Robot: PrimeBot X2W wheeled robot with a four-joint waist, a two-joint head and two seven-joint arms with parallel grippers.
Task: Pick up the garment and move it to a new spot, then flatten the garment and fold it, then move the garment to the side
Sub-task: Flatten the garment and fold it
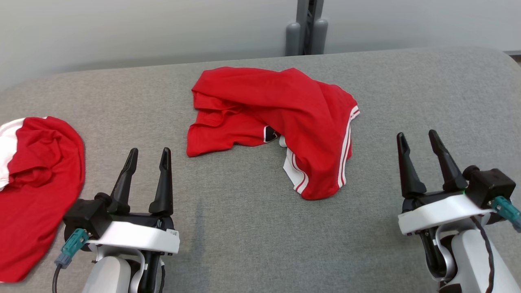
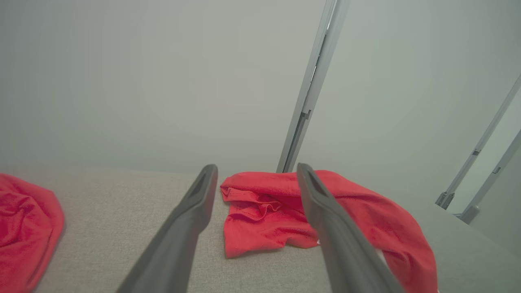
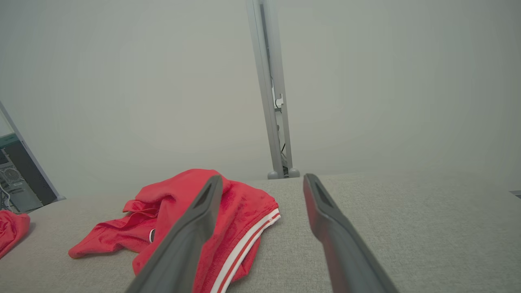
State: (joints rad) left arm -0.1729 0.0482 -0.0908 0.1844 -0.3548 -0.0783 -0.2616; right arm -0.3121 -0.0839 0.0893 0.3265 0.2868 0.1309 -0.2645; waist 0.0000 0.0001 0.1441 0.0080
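A crumpled red garment (image 1: 276, 122) with white stripes lies in the middle of the grey padded table (image 1: 244, 228); it also appears ahead of the fingers as the red garment (image 2: 264, 215) in the left wrist view and the red garment (image 3: 179, 219) in the right wrist view. My left gripper (image 1: 148, 156) stands open near the table's front left, short of the garment, nothing between its fingers. My right gripper (image 1: 419, 138) stands open at the front right, to the right of the garment, also empty.
A second red and white cloth (image 1: 36, 187) lies bunched at the table's left edge, close to my left arm. A grey post (image 1: 306, 28) rises behind the far edge, in front of a pale wall. Computer equipment (image 3: 16, 179) stands off to the left.
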